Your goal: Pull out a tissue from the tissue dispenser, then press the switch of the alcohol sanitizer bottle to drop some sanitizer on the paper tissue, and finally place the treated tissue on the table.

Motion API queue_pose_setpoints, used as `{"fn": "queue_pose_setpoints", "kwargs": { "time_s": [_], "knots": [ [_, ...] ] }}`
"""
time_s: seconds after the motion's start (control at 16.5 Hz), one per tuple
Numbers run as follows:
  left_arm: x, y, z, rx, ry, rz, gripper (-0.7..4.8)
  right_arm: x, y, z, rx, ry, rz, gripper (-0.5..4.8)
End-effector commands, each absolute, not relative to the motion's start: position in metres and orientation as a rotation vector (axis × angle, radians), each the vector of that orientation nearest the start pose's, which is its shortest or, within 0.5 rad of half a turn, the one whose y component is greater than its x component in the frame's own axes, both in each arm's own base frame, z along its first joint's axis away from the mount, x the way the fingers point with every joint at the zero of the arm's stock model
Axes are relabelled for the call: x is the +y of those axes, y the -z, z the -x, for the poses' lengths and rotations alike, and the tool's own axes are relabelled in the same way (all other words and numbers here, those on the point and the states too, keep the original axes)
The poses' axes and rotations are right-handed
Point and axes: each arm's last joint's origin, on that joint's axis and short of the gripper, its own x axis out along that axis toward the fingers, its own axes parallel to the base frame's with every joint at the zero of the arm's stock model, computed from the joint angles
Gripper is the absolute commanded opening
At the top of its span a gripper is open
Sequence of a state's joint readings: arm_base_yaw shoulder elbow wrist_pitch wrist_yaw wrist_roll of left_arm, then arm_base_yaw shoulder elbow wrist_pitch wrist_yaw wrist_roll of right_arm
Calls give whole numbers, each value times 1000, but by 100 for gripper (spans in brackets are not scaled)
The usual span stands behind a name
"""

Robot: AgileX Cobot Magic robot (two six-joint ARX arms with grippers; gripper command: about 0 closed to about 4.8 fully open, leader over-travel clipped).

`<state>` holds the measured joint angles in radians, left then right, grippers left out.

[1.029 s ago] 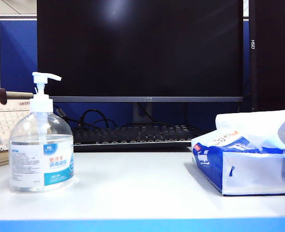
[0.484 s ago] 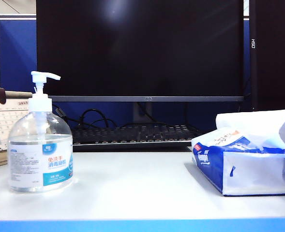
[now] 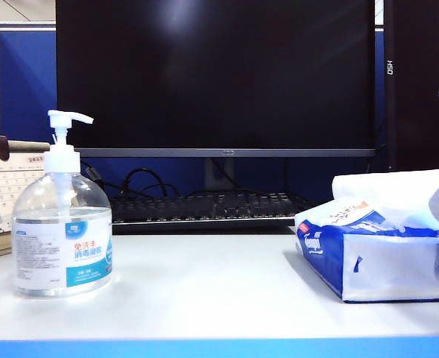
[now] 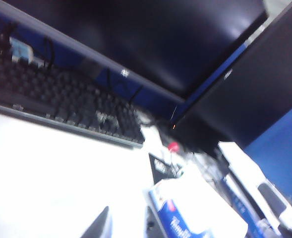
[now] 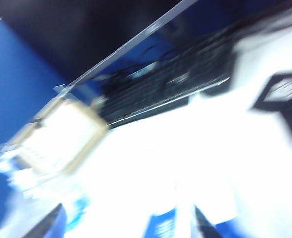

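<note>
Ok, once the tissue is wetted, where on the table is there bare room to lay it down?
The widest bare patch of the table lies between the alcohol sanitizer bottle and the tissue dispenser, in front of the keyboard. The right side is crowded by the dispenser; the left by the bottle and calendar.

Sanitizer bottle [image 3: 61, 231] upright left; tissue dispenser [image 3: 379, 250] right.

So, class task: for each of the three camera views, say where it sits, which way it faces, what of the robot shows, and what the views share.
Exterior view: low at the white table's blue front edge, facing the black monitor; a gripper tip visible at the right edge.
Left wrist view: above the table, tilted, facing the black keyboard; left gripper fingertips apart.
Right wrist view: blurred, tilted; right gripper fingertips apart.
Shared: keyboard, blue-and-white soft plastic tissue dispenser.
</note>
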<state>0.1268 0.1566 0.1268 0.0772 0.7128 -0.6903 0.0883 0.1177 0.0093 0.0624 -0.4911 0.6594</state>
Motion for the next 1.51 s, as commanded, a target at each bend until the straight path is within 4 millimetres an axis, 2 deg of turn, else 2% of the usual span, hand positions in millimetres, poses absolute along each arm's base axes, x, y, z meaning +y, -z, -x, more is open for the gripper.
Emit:
{"fn": "queue_pose_setpoints", "kwargs": {
  "time_s": [0.06, 0.18, 0.36, 0.91, 0.97, 1.21, 1.51],
  "knots": [
    [-7, -205, -97, 126, 594, 586, 90, 26, -166, -97, 306, -662, -762, 306],
    [-7, -205, -97, 129, 593, 578, 90, 26, -166, -97, 332, -679, -803, 306],
    [-7, -204, -97, 130, 592, 558, 90, 23, -165, -99, 292, -552, -823, 306],
    [-7, -194, -97, 193, 571, 481, 93, 25, -153, -97, 464, -542, -949, 306],
    [-7, -194, -97, 192, 571, 481, 111, 25, -150, -97, 486, -525, -941, 306],
    [-7, -194, -97, 193, 572, 481, 113, 21, -149, -99, 405, -383, -893, 306],
    [-7, -193, -97, 198, 592, 467, 121, 21, -144, -102, 437, -363, -843, 306]
  ]
}}
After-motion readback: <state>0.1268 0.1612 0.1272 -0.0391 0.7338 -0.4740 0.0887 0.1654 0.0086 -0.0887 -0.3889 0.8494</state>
